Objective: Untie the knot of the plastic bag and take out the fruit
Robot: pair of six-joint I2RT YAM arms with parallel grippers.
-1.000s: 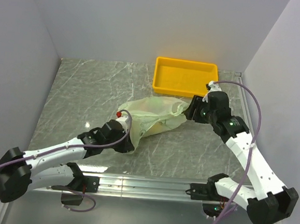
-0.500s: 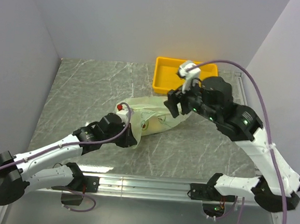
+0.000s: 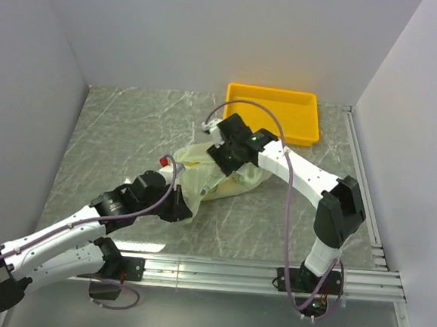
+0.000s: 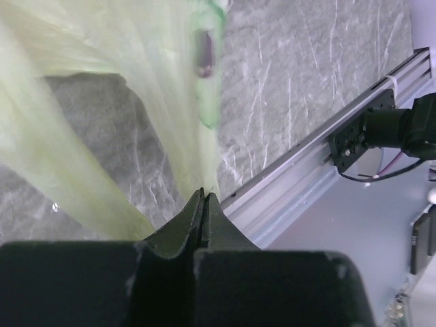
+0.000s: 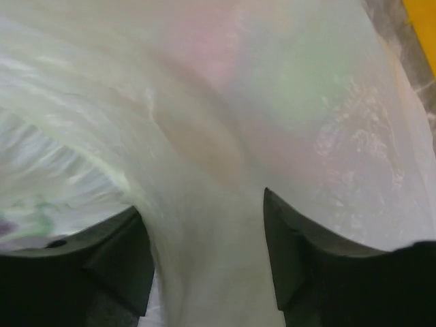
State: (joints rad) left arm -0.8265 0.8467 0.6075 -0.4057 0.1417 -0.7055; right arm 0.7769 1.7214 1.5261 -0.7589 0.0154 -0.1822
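Bag handling, both arms engaged.

- The plastic bag lies slumped mid-table, near and left of the yellow tray.
- Left gripper: jaws clenched on a thin edge of bag film at its near-left end. The film runs off taut in stretched folds, and one dark spot shows.
- Right gripper: hard against the far side of the bag, jaws standing apart with a fold of film bulging between them. I cannot see that they bear on it.
- The fruit: faint pink and green tints behind the film and a bright yellow patch at the bag's left part, so I judge it is inside the bag.
- The knot: I cannot make it out in any view.

Handling judgement: the film is very light, limp and slick, will stretch or tear under a hard pull, and gives no firm edge. The fruit is the only weight. I would take hold on bunched material such as a handle loop rather than a single flat layer.
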